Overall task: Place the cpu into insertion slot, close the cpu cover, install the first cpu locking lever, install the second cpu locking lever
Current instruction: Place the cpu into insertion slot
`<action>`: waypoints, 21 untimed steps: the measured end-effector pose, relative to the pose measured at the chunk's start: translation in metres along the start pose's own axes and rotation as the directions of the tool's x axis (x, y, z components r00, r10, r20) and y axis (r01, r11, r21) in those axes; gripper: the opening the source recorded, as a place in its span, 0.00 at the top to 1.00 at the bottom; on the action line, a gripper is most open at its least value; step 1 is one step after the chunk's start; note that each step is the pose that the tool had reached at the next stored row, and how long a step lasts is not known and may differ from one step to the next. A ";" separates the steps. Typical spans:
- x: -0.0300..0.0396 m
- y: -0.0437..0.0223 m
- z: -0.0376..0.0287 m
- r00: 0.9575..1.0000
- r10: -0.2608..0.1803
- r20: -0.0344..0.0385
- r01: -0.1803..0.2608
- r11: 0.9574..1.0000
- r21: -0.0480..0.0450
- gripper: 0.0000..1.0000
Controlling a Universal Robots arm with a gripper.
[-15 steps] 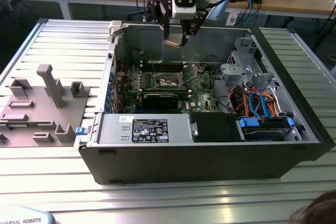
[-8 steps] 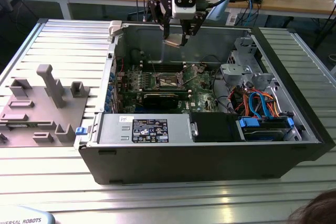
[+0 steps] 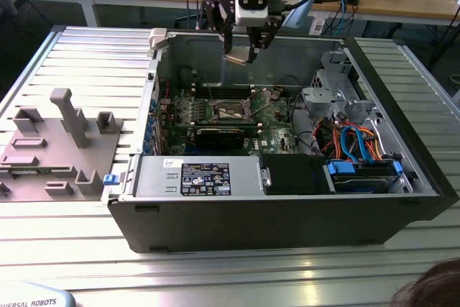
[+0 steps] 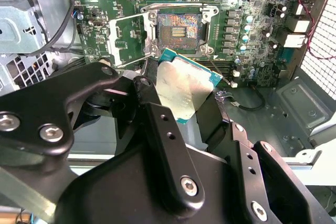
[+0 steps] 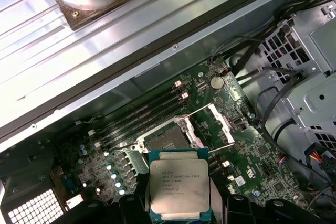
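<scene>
Step one in hand: gripper (image 3: 241, 52) jaws pinch the cpu (image 5: 180, 187) by opposite edges, high over the far side of the open computer case (image 3: 287, 221), well apart from the insertion slot (image 5: 165, 141); the cpu cover (image 5: 215, 124) stands flipped open. Chip rides lid-up, roughly level, near-square, with no clear long axis. Seating likely calls for squaring its edges to the socket and a level descent.

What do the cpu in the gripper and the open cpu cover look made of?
The cpu: dull silver-grey metal lid, matte with soft reflections, on a green board-like base. The cpu cover: thin bright metal, probably plated steel by its shiny glints; alloy unclear.
</scene>
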State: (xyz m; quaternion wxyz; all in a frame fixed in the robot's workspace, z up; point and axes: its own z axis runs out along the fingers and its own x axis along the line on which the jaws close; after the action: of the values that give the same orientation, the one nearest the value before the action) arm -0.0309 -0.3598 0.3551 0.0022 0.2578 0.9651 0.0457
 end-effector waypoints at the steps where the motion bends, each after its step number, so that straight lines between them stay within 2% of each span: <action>1: 0.0000 0.0000 0.0000 1.000 0.000 0.000 0.000 1.000 0.000 0.46; 21: 0.0000 0.0000 0.0000 1.000 0.014 0.001 -0.014 1.000 0.000 0.46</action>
State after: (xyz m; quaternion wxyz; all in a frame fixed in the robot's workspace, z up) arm -0.0309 -0.3598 0.3551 0.0025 0.2645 0.9633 0.0457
